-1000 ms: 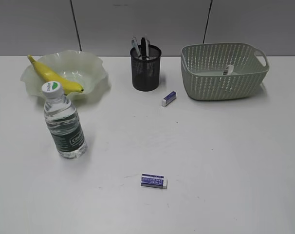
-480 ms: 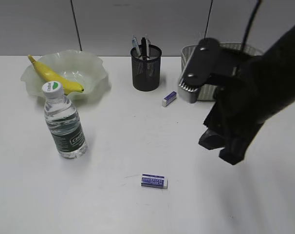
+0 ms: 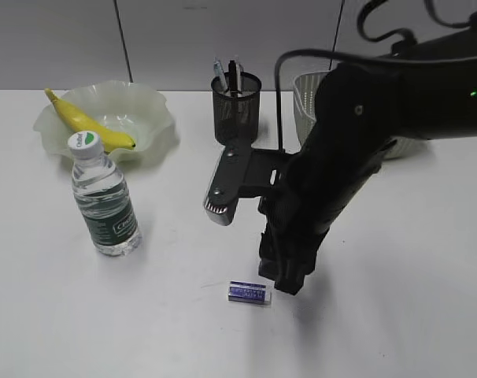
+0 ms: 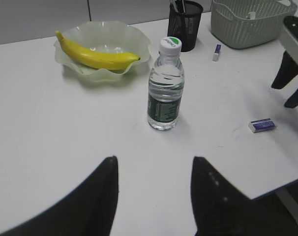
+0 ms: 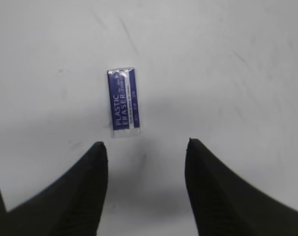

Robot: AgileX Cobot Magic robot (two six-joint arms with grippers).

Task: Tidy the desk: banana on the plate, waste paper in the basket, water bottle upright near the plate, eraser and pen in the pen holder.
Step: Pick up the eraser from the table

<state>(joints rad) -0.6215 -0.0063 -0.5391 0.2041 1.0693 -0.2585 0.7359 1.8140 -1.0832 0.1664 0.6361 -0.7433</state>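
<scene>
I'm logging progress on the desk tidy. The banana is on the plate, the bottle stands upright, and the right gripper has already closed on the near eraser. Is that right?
Not quite. The banana lies on the plate and the bottle stands upright, but the right gripper is open above the near eraser, not touching it. The right wrist view shows this.

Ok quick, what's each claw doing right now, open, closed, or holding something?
Left claw: open, holding nothing, above bare table.
Right claw: open, holding nothing, hovering over the eraser without touching it.
</scene>
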